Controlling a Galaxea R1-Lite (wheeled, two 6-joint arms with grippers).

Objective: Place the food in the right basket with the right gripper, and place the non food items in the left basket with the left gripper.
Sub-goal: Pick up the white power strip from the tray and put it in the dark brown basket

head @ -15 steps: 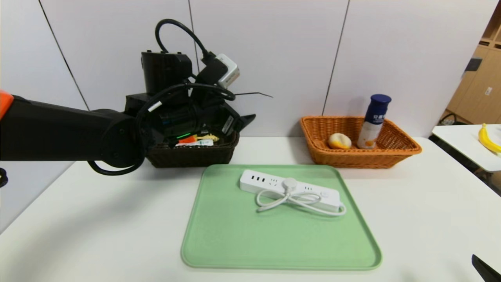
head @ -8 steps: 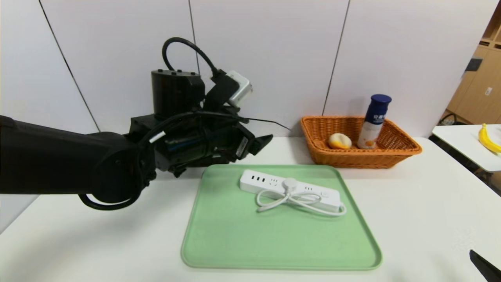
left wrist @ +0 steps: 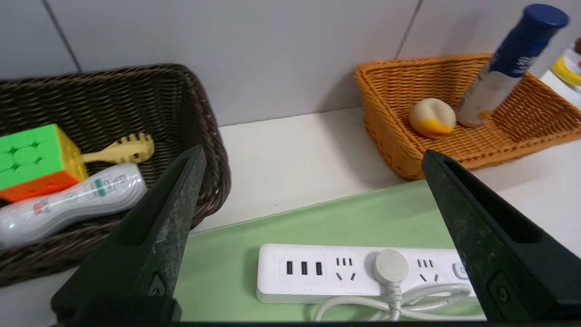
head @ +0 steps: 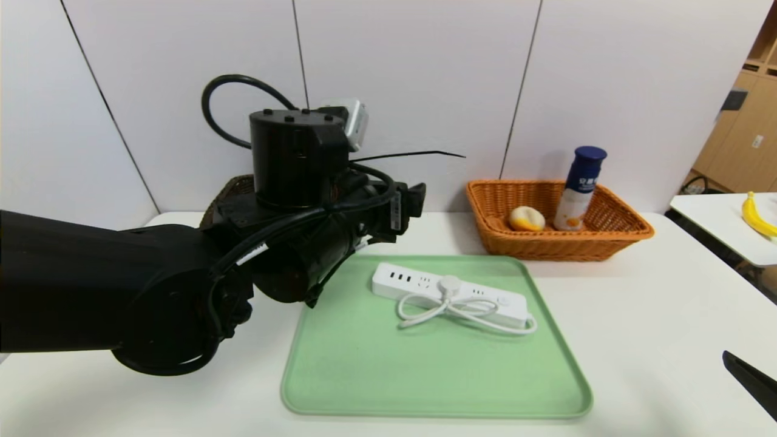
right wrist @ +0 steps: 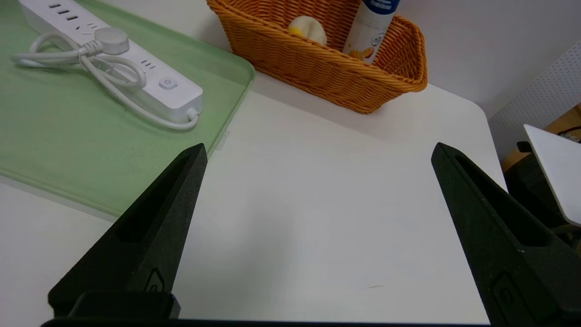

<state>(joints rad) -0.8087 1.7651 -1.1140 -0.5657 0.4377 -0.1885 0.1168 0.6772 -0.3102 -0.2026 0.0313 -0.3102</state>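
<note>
With its jaws spread wide and empty, the left hand needed centring across the white plastic power strip's narrow body on the green tray.

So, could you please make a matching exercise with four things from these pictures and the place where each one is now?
Things:
1. power strip
2. cube
3. blue-capped bottle
4. right gripper

Places:
A. in the orange basket
B. over bare table
C. on the green tray
D. in the dark basket

Pairs: 1-C, 2-D, 3-A, 4-B
</note>
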